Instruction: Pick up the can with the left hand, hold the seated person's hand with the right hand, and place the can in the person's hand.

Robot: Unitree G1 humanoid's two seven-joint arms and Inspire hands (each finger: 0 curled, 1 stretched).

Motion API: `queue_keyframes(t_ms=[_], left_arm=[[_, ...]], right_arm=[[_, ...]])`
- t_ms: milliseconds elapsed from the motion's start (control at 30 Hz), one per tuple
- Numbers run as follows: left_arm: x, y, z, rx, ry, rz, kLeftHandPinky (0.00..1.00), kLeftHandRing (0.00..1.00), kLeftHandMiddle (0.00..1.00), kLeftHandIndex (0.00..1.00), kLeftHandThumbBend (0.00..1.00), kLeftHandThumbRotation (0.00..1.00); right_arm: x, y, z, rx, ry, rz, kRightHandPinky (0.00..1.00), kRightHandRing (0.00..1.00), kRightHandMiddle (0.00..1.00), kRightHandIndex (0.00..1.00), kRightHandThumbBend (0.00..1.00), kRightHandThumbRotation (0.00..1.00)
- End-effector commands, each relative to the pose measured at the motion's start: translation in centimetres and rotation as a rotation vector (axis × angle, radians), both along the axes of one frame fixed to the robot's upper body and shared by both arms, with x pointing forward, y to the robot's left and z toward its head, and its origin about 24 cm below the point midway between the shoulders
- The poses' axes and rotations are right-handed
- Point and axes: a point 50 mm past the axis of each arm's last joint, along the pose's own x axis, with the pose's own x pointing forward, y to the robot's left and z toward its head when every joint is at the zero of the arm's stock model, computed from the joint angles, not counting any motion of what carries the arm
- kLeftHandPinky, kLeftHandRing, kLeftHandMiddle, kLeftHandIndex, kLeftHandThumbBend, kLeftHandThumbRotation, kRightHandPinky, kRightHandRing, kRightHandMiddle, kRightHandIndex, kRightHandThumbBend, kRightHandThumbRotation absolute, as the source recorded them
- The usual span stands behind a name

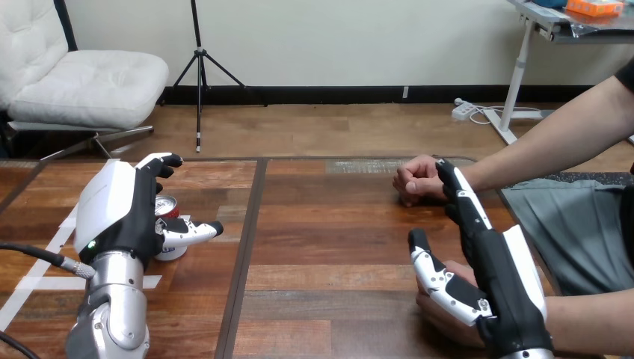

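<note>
Beside the palm of my left hand, on its right, the can stands upright on the table, set in the crook between thumb and fingers. Those fingers are only loosely bent and reach past the can's far side, and the thumb lies across its front. I have not closed on it, and it rests on the wood. My right hand lies over the person's near hand, straight and spread, not wrapped round it. Its tips are just beside the person's far hand, which is a fist. So the left is the hand for the can. I judge the next move to be a squeeze across the can's width, then a carry rightward, well across the table.
</note>
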Motion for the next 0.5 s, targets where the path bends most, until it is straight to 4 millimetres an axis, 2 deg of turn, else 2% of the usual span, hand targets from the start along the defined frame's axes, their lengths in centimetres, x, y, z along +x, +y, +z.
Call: queue_keyframes(t_ms=[0, 467], left_arm=[[0.97, -0.13, 1.45, 0.035, -0.061, -0.001, 0.64, 0.75, 0.8, 0.78, 0.8, 0.04], [0.74, 0.1, 1.01, 0.036, -0.035, 0.018, 0.64, 0.76, 0.8, 0.78, 0.79, 0.03]], right_arm=[[0.66, 0.01, 2.3, -0.016, -0.122, 0.023, 0.99, 0.99, 0.98, 0.97, 0.14, 0.12], [0.65, -0.15, 2.37, -0.024, -0.12, 0.027, 0.98, 0.98, 0.98, 0.96, 0.13, 0.1]])
